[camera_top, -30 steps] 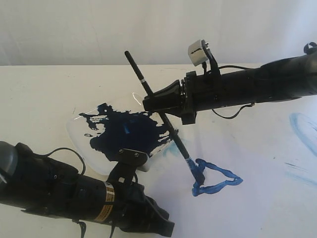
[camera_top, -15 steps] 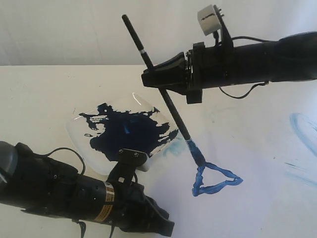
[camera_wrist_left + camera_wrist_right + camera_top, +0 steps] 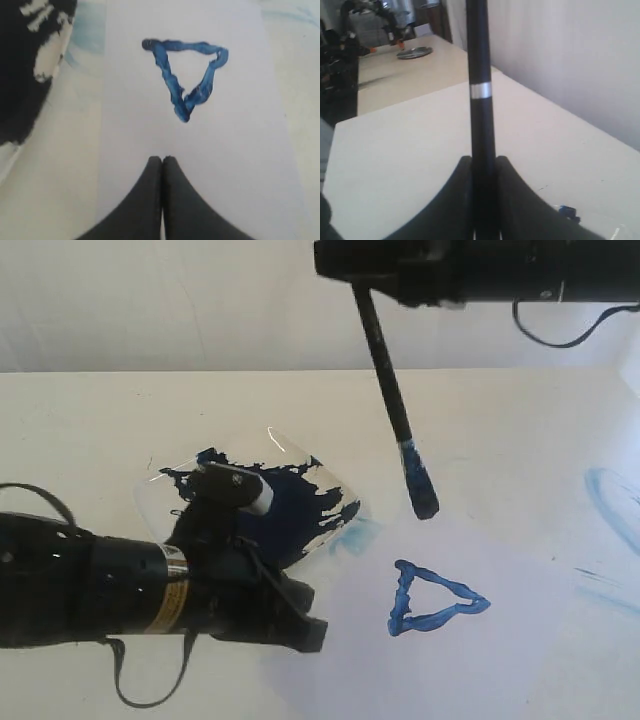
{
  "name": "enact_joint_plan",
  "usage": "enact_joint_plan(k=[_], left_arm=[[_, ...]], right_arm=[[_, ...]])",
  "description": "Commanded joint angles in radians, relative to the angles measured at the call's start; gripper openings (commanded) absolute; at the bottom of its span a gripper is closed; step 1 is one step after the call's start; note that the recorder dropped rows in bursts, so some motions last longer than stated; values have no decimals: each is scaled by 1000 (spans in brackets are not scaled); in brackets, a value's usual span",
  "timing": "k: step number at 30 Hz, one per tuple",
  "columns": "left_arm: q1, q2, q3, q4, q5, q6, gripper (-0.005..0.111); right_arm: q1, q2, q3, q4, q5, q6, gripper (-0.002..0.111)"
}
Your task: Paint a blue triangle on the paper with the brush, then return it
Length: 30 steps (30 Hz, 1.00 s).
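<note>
The blue triangle [image 3: 432, 600] is a closed glossy outline on the paper [image 3: 520, 540], right of the table's middle; the left wrist view shows the blue triangle [image 3: 186, 75] on the paper [image 3: 225, 165] too. My right gripper [image 3: 352, 278], at the exterior view's top edge, is shut on the brush [image 3: 392, 390]. The brush hangs in the air, its blue-stained tip above the triangle and off the paper. In the right wrist view the black brush handle [image 3: 481, 90] with its pale ring stands between the fingers of my right gripper [image 3: 483, 162]. My left gripper [image 3: 162, 159] is shut and empty, raised above the paper's near-left edge.
A clear plastic dish [image 3: 160, 502] with a dark navy paint puddle [image 3: 290, 502] lies left of the paper, partly hidden by my left arm [image 3: 120, 585]. A faint pale-blue smear [image 3: 612, 502] marks the table at far right. A white wall runs behind the table.
My right gripper has risen and carried the brush off the paper, its tip now in the air. My left arm has moved forward and up, over the dish.
</note>
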Motion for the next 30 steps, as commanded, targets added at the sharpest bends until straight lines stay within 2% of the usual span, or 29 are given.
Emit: enact_joint_plan(k=[1,3,7,11,13,14,15,18,19,20,23,24,27,30], left_arm=[[0,-202,12,227,188,-175,0],[0,-330,38,396,251,-334,0],[0,-546,101,626,284,-500,0],[2,-713,183,632,387,-511,0],[2,-778,219,632,489,-487,0],[2,-812,231,620,564,-416,0],[2,-833,235,498,619,-305,0],[2,-872,186,-95,978,403,0],[2,-872,152,-247,1079,483,0],[-1,-874,113,-311,1150,571,0],[2,-878,45,-502,1192,839,0],[2,-878,31,-553,1205,881,0],[2,-878,17,-630,1235,919,0],[2,-878,33,-648,1253,921,0]], right_arm=[[-7,-129,2,8,-267,191,0],[-7,-180,2,6,-434,313,0],[-7,-215,2,6,-527,444,0],[-7,-215,2,-40,-527,439,0],[-7,-215,2,-44,-528,441,0],[-7,-215,2,-33,-528,460,0],[-7,-215,2,-31,-532,487,0],[-7,-208,2,-31,-619,611,0],[-7,-206,2,-31,-644,641,0],[-7,-202,2,-32,-680,669,0],[-3,-166,2,4,-719,711,0],[-3,-148,2,13,-734,724,0],[12,-87,2,50,-738,772,0],[22,-24,2,119,-735,771,0]])
